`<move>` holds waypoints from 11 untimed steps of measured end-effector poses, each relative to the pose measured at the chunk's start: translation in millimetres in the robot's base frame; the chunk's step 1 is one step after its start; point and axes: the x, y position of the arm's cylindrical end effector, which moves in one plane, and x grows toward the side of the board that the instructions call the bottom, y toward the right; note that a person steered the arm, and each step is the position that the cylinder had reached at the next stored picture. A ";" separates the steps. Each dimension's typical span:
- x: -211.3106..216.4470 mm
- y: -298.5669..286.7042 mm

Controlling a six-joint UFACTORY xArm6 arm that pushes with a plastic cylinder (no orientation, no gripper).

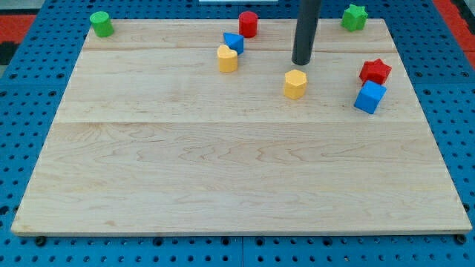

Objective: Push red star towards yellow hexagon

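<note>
The red star (375, 71) lies near the board's right edge, touching the blue cube (369, 97) just below it. The yellow hexagon (295, 84) sits left of the star, in the upper middle of the board. My tip (300, 63) is just behind the yellow hexagon, a small gap apart, and well left of the red star.
A second yellow block (227, 58) touches a blue block (234, 42) at upper centre-left. A red cylinder (248, 24) stands at the top edge. A green cylinder (101, 24) is at the top left corner, a green star (355, 17) at the top right. The wooden board (223, 170) lies on a blue pegboard.
</note>
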 end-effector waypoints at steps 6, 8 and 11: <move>25.5 143.9; 43.2 107.2; 43.2 56.2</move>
